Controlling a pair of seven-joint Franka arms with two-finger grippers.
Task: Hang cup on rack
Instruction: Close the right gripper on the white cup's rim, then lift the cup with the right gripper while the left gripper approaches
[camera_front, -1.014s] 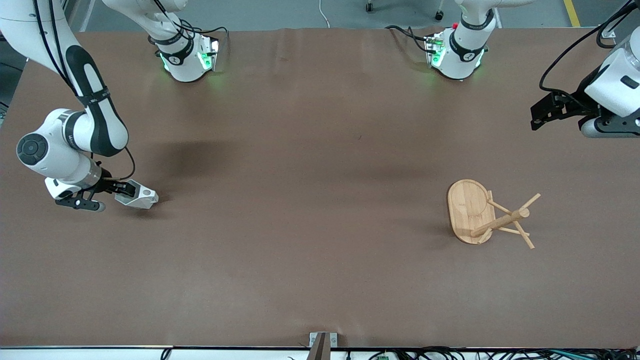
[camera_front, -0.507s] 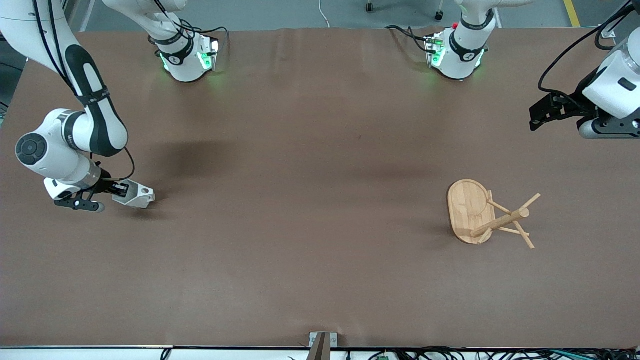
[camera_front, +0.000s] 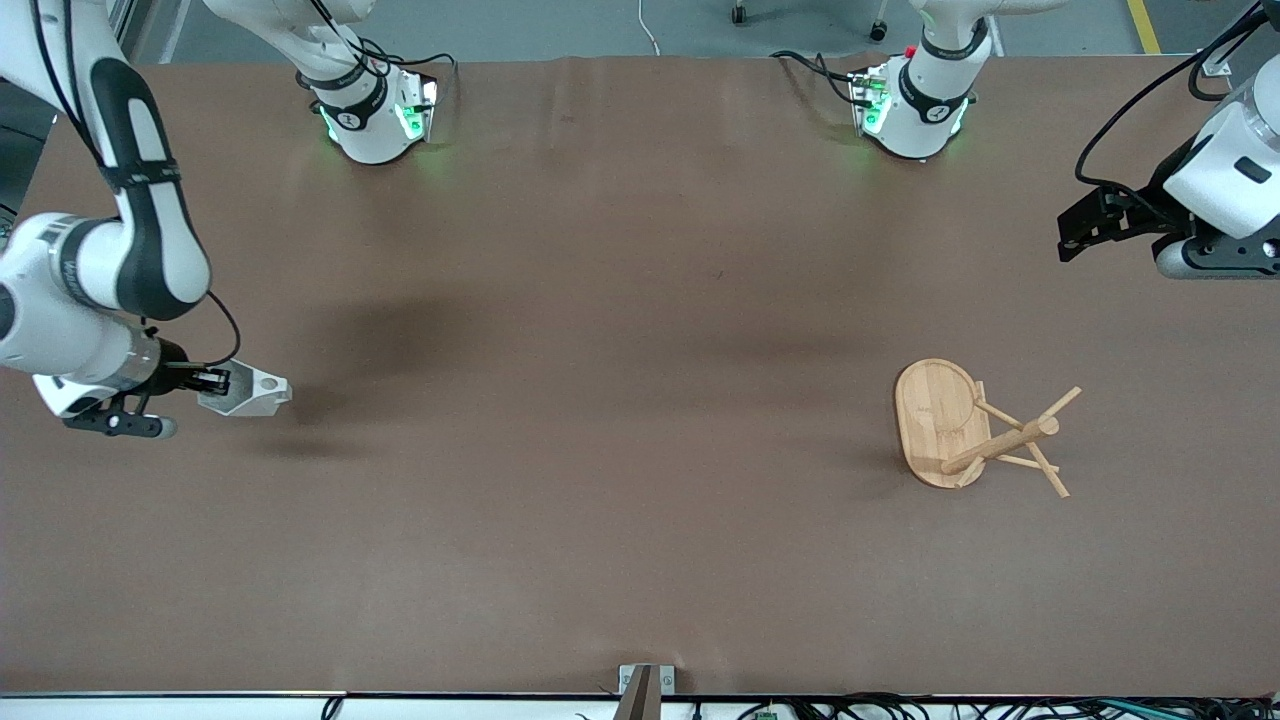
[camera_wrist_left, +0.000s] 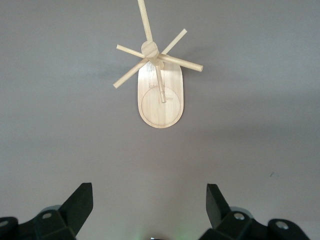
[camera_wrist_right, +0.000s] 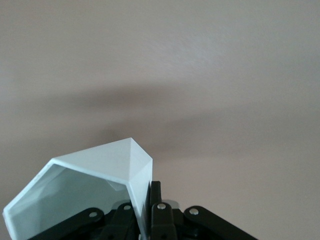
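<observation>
I have the right gripper (camera_front: 205, 382) clamped on the cup (camera_front: 250, 392), up off the table (camera_front: 640, 560) at the right arm's end. In the right wrist view the fingers pinch one thin wall of the cup (camera_wrist_right: 85, 190) at its rim, one pad inside, one outside. The handle with its round hole points away from the gripper, toward the rack (camera_front: 975, 430).

Taking the rack as my landmark: the cup is well apart from it, at about the same depth as seen from the front camera. The rack stands near the left arm's end, upright on its oval base, its thin pegs angling off a central post.

The left gripper (camera_front: 1085, 225) waits in the air, spread wide and holding nothing. It is up over the table toward the bases from the rack. Its wrist view looks straight down on the rack (camera_wrist_left: 159, 85).

Handling, as I judge it:
- The cup looks light, rigid and hard-shelled. The smooth facets could slip or swivel in a wall pinch.
- The current hold leaves the handle hole free, which is good for threading a peg.
- The pegs are thin and the rack looks light, so a bump could tip or shove it.
</observation>
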